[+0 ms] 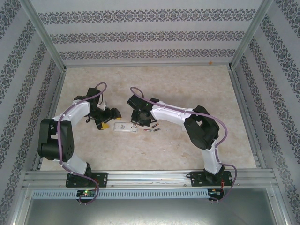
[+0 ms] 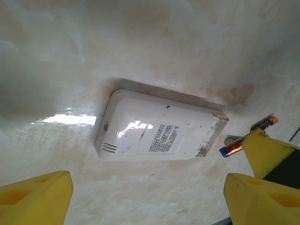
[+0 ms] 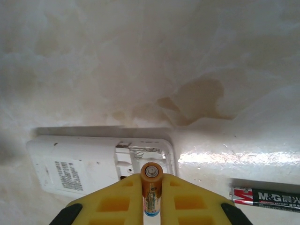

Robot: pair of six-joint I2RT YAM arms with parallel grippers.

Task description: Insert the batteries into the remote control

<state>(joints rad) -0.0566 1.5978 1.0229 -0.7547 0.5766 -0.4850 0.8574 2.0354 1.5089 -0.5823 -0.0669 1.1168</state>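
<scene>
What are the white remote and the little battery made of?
The remote control looks like smooth white plastic: it's glossy, with moulded vent slits and a stuck-on label. The battery in the right claw seems metal: a shiny silvery end cap, wrapped in a coppery-orange printed sleeve.

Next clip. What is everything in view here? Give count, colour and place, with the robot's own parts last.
remote control: one, white, lying back-up mid-table, battery compartment open at its right end.
held battery: one, coppery-orange, between the right gripper's pads, just at the open compartment.
loose batteries: about three, one of them black and red, on the table right of the remote.
table: one, beige marbled.
enclosure walls: three, white with grey patterned bands, around the table.
left gripper: one, yellow pads, open, over the remote's left end.
right gripper: one, yellow pads, shut on the held battery.
</scene>
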